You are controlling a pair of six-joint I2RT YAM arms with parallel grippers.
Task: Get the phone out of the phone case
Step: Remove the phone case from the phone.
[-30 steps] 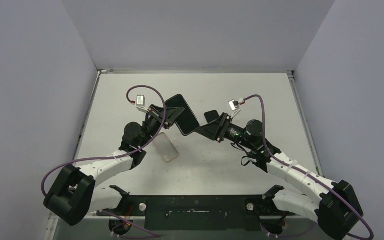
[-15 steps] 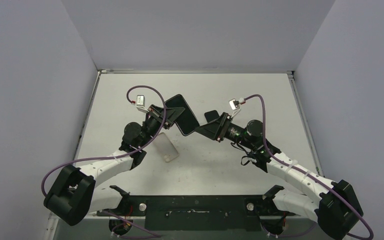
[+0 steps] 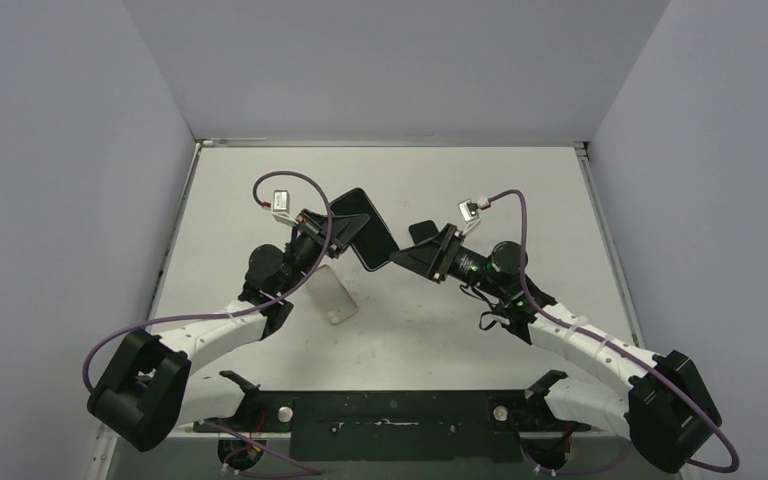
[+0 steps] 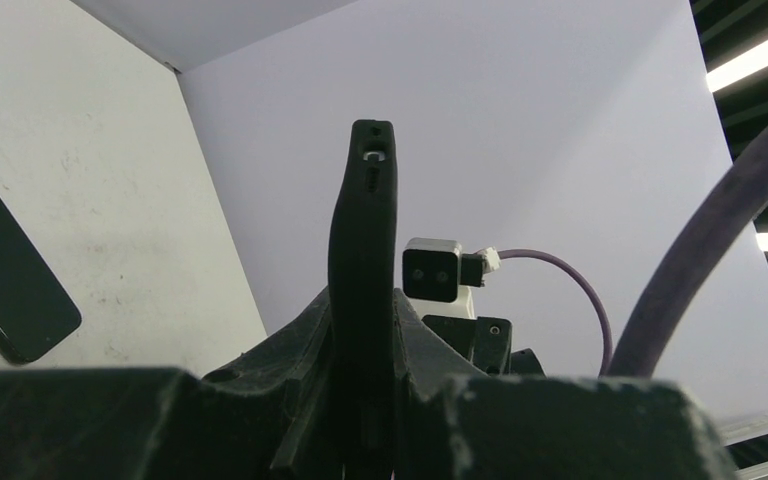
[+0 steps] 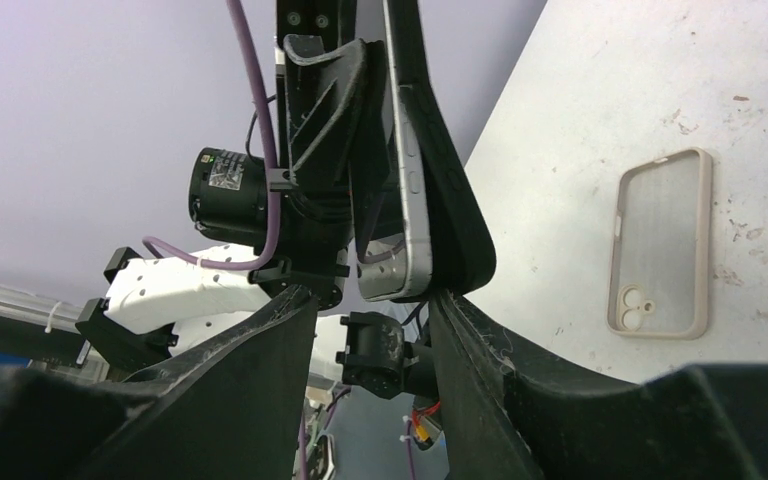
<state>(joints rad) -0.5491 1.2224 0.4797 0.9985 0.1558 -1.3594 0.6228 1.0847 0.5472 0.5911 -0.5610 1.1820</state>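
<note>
My left gripper is shut on a black phone case with the phone in it and holds it edge-up above the table. In the left wrist view the case stands edge-on between my fingers. In the right wrist view the silver-edged phone shows with the black case bowed away from it at the lower corner. My right gripper is open, its jaws just under that corner, and its right finger is close to or touching the case.
A clear beige phone case lies flat on the table below the left gripper, and it also shows in the right wrist view. A second black phone lies flat on the table. Walls enclose the table on three sides.
My right gripper has edged slightly toward the lower corner of the held phone. The left gripper and the case have stayed in place.
</note>
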